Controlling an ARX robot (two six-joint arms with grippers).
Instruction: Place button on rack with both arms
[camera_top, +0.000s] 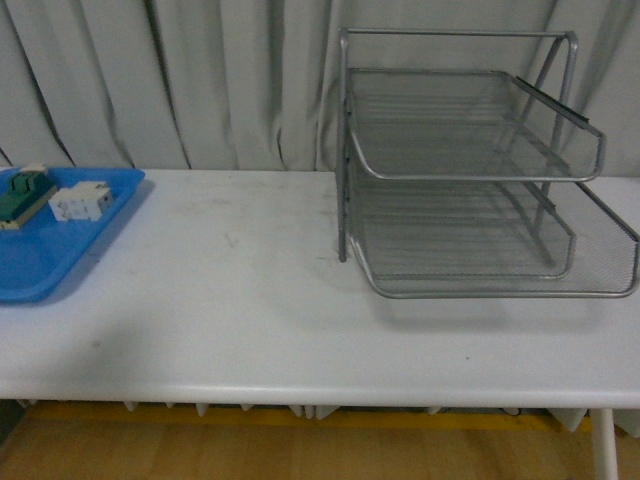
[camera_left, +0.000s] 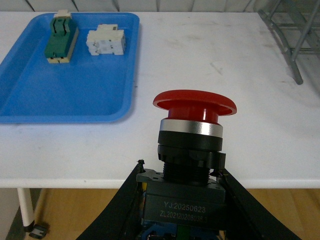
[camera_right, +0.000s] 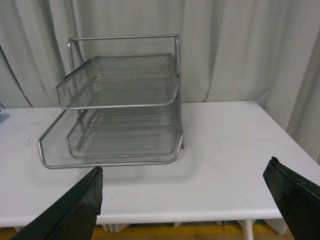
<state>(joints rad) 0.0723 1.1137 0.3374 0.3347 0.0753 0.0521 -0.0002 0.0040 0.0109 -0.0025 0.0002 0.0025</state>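
Lower middle of the left wrist frame: the button (camera_left: 192, 150) stands upright, its round red cap on top, a silver ring under the cap, and a dark boxy body below with pale printed lettering.
Left pincer: the left pincer (camera_left: 181, 171) is clamped on the button's dark body, with one of its black fingers (camera_left: 127, 200) against each side; the red cap sits clear above them.
Below the button: it is held off the white worktop (camera_left: 200, 65), at the worktop's near edge as that frame shows it, with wooden floor visible underneath.
Blue tray: the blue tray (camera_left: 65, 100) lies on the worktop in the upper left of the same frame, well apart from the button.
On the tray: a green-and-cream block (camera_left: 61, 37) and a white block (camera_left: 106, 41) lie side by side at its far end, near each other but not touching.
Rack: the rack (camera_top: 470, 178) fills the right half of the front frame, standing on the worktop, two silver mesh tiers in a tube frame; only its corner shows in the upper right of the left wrist frame.
Right pincer: the right pincer (camera_right: 185, 170) is spread wide and holds nothing, its two black fingers in the lower corners of the right wrist frame, the rack's open front facing it from the upper left.
Backdrop: a pale grey curtain (camera_top: 200, 80) hangs behind the worktop.
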